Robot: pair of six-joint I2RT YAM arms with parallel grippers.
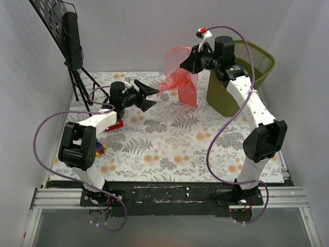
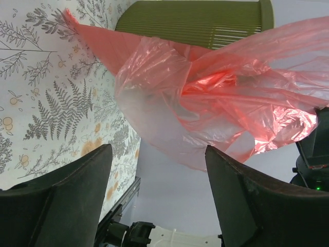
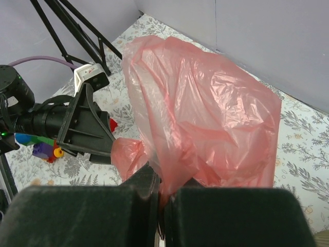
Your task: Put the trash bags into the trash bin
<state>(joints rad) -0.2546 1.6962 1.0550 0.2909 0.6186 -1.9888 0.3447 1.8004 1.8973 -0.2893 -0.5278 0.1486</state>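
Top external view: red trash bag (image 1: 181, 77) hung billowing just left of the green trash bin (image 1: 258, 60), none of it inside.
Right gripper (image 1: 191, 62): clamped shut on the bag's upper edge.
Left gripper (image 1: 156, 97): wide open, empty, facing the bag.
Done: bag gripped and raised.
Left: carrying it over the rim, then release.
Bag axis: roughly vertical, loose end drooping toward the table (image 1: 169, 149).

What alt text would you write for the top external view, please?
The right gripper holds a billowy translucent red trash bag in the air beside the olive-green mesh trash bin. The left gripper, jaws open, points at the bag from the left above the floral-patterned table.
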